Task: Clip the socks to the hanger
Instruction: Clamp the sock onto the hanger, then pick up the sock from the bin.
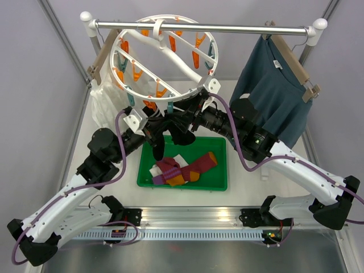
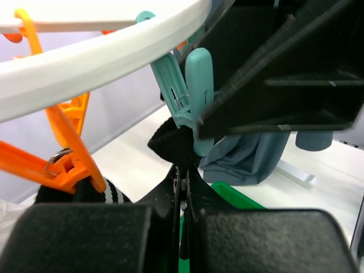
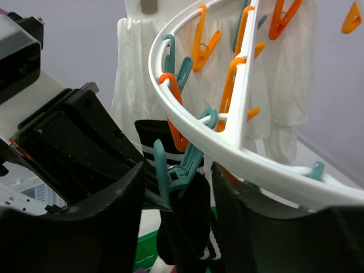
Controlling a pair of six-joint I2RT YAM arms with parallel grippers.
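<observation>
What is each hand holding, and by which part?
Left hand pinches the black sock by its upper end; right hand, open around a teal clip, holds nothing.

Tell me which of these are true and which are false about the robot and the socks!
1. The blue shirt hangs at the right end of the rail. True.
2. The tray holding socks is red. False: it is green.
3. The left fingers are shut on a black sock. True.
4. Every clip on the round hanger is orange. False: some are teal, like the teal clip by the black sock.
5. The right fingers stand apart, one on each side of that teal clip. True.
</observation>
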